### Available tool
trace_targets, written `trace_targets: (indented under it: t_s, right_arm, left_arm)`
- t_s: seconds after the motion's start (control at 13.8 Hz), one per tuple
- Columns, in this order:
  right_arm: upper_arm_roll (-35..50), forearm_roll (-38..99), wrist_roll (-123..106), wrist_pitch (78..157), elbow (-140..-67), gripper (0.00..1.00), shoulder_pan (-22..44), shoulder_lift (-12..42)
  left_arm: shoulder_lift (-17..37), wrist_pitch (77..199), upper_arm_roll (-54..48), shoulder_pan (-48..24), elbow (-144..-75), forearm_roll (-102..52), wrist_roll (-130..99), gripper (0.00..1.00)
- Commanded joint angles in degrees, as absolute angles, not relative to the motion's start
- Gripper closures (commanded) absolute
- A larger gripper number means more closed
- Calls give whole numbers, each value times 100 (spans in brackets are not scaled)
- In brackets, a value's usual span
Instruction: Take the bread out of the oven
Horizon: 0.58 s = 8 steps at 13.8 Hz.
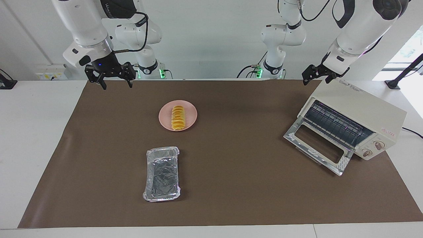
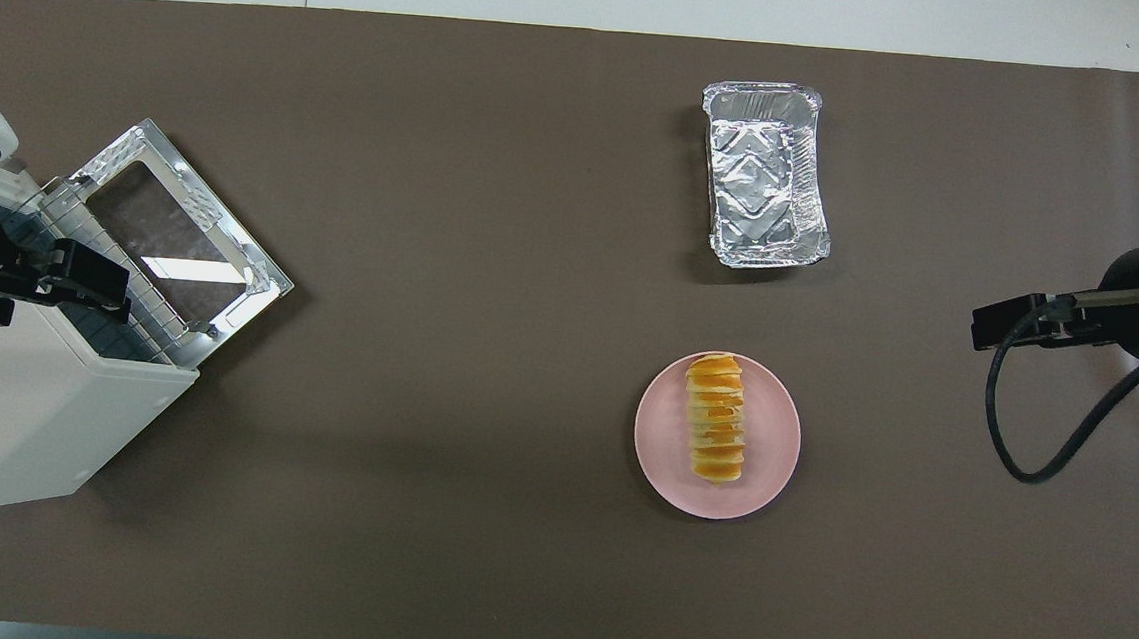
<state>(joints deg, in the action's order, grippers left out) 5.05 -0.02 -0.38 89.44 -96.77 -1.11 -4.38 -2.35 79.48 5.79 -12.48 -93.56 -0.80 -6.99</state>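
Facing view alone shows the right gripper (image 1: 114, 82) spread, empty; left gripper (image 1: 318, 78) unclear over the oven (image 1: 355, 114); bread (image 1: 178, 117) plated, brown mat (image 1: 231, 198).

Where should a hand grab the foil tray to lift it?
Take the foil tray by the rim of one long side wall, coming straight down from above. It lies flat and open-topped on the mat, its thin crinkled rim exposed all round, so pinching one wall probably suits it best.

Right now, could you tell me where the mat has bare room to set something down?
The wide brown stretch between the pink plate and the oven is bare. It is tighter between the plate and the foil tray, and at the oven's dropped door.
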Motion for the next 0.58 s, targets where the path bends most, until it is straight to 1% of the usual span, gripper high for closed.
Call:
trace_targets:
  t_s: [0.0, 0.51]
  right_arm:
    - [589, -53, -193, 8833, -9580, 0, -264, -387]
    - [589, 0, -202, 8833, -9562, 0, -272, -387]
  left_arm:
    - [-325, 8024, 589, -1230, -9431, -105, -686, 0]
    - [-325, 8024, 589, -1230, -9431, -105, -686, 0]
